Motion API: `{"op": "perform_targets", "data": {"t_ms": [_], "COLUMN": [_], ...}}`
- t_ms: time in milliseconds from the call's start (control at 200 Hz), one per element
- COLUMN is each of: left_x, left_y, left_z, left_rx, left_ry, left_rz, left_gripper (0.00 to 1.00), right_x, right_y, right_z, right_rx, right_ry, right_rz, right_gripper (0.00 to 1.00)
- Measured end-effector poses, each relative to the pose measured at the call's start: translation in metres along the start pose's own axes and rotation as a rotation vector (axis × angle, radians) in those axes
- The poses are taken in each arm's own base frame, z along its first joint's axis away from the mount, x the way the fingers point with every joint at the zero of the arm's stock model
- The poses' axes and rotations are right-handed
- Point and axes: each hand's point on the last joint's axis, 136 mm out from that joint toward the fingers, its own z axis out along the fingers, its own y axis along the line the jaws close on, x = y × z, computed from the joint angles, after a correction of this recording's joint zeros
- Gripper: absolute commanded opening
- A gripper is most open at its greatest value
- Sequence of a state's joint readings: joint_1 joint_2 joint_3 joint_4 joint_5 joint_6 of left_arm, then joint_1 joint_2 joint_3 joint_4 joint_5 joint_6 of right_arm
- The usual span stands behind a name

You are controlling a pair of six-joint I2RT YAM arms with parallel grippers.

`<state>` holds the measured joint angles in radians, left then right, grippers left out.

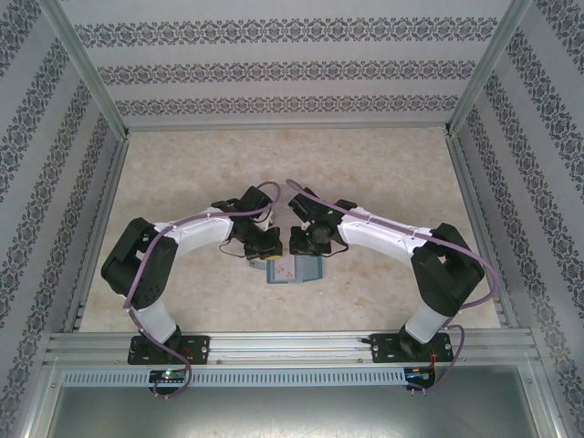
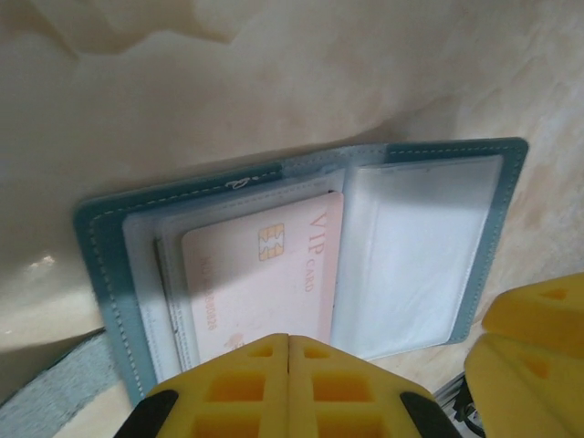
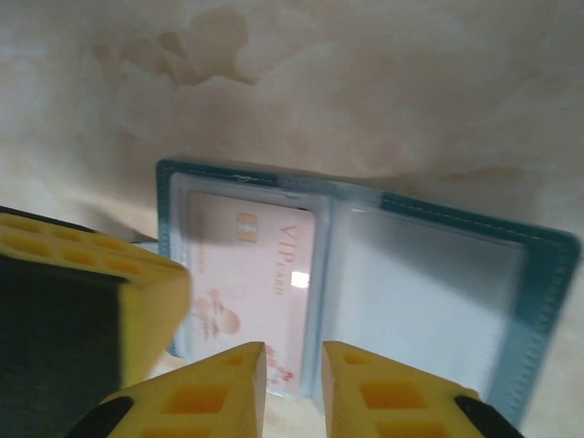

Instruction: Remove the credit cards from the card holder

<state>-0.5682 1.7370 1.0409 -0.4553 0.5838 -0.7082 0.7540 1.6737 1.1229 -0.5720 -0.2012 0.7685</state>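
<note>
The card holder (image 1: 294,271) lies open and flat on the table (image 1: 365,164) between the two arms. A pale pink card (image 2: 265,274) sits in the clear pocket on one half, and the sleeve (image 2: 420,255) on the other half looks empty. A thin dark edge beside the pink card may be a second card, but I cannot tell. The left gripper (image 2: 288,347) has its fingers pressed together with no gap, above the far part of the card holder; whether it is pinning the holder down or only hovering is hidden. The right gripper (image 3: 292,360) has its fingers a little apart with nothing visibly between them, above the far part of the card holder close to the fold. The main risk, as I judge it, is that the right gripper closes on the pocket film along with the card, so the whole holder lifts instead of the card sliding free. If the left gripper is not really bearing down, the light holder could skid across the smooth table on the pull. The two grippers sit just beside each other, so a small sideways correction could knock them together. A grip taken at the fold would miss the card altogether.
</note>
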Motion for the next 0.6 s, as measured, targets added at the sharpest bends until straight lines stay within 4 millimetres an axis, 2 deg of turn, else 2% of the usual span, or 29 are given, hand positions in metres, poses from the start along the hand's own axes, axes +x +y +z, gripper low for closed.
{"op": "perform_targets", "data": {"t_ms": [165, 410, 600], "left_x": [0.004, 0.004, 0.002], "left_y": [0.006, 0.007, 0.009], "left_z": [0.013, 0.016, 0.016], "left_rx": [-0.018, -0.022, -0.033], "left_ry": [0.038, 0.036, 0.027], "left_rz": [-0.012, -0.009, -0.009], "left_gripper": [0.0, 0.0, 0.0], "right_x": [0.001, 0.004, 0.005], "right_y": [0.001, -0.002, 0.002], "right_z": [0.014, 0.03, 0.035], "right_rx": [-0.063, -0.103, -0.131], "right_ry": [0.025, 0.065, 0.076], "right_rz": [0.05, 0.091, 0.096], "right_gripper": [0.19, 0.19, 0.19]}}
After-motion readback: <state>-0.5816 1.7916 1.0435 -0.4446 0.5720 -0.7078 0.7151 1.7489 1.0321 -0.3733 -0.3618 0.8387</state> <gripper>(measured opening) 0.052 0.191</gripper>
